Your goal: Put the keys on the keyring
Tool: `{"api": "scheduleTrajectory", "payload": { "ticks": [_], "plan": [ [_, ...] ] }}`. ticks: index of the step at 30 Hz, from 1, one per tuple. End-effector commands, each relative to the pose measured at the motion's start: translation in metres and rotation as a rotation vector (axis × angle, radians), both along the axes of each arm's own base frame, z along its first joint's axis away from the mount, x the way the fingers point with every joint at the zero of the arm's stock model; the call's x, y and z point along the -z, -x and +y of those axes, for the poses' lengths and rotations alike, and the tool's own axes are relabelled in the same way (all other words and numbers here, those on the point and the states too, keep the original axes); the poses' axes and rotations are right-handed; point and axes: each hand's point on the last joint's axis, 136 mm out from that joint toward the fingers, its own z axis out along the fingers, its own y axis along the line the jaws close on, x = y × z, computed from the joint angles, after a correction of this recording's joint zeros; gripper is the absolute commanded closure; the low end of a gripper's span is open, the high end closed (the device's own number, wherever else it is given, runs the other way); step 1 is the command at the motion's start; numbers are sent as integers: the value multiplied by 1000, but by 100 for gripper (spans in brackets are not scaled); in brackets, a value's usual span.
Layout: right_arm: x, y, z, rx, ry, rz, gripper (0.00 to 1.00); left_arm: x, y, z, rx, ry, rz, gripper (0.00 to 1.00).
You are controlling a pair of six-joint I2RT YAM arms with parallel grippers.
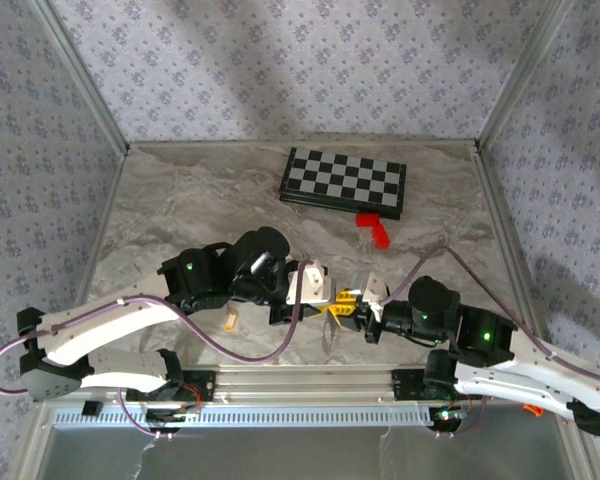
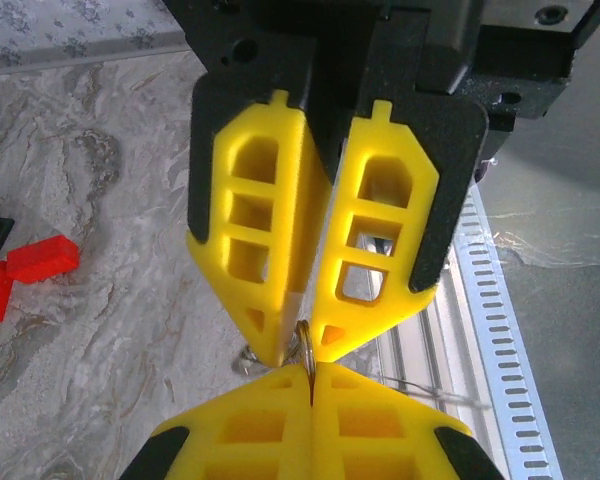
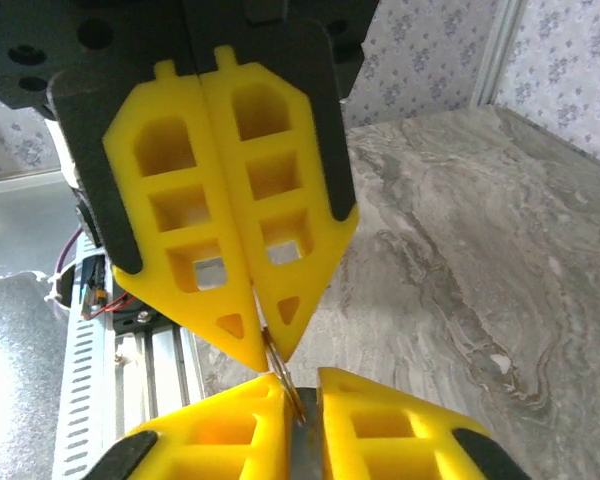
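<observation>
Both grippers meet tip to tip high above the front part of the table. My left gripper is shut on the keyring, a thin metal loop seen edge-on. The far edge of the loop runs into the narrow slit of my right gripper, whose jaws stand almost together on it. A grey strip fills that slit; what it is cannot be told. One small key with an orange head lies on the marble, to the left of the left gripper and apart from it.
A folded chessboard lies at the back of the table, with a red block in front of it. The slotted aluminium rail runs along the near edge under the grippers. Patterned walls close in three sides.
</observation>
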Motion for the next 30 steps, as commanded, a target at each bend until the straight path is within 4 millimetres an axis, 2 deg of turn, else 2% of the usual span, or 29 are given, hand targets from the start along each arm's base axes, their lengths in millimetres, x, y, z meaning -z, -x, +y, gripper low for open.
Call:
{"api": "scheduleTrajectory", "payload": {
  "ticks": [1,3,7,10,14,17,22,27,30],
  "plan": [
    [-14,3,4,-18,-42,-11,94,-19,9,-5,49,55,-12,100],
    [-14,4,4,-25,-47,-12,100,-19,10,-4,48,66,-11,100],
    [-17,5,2,-29,-79,-21,100,-23,9,-3,28,119,-17,99],
    [-23,5,-3,-14,-137,-35,100,-31,6,-1,-9,217,-15,81],
    [-46,11,-11,-28,-316,-56,100,-52,1,7,-66,427,31,71],
    [-56,17,-15,-53,-434,-70,100,-63,-2,13,-92,568,69,69],
    [-72,24,-18,-96,-587,-106,100,-68,3,12,-70,622,107,69],
    [-73,24,-14,-103,-596,-116,100,-80,19,10,14,662,126,68],
    [-76,25,-14,-109,-620,-122,100,-81,20,8,22,668,123,69]
  ]
}}
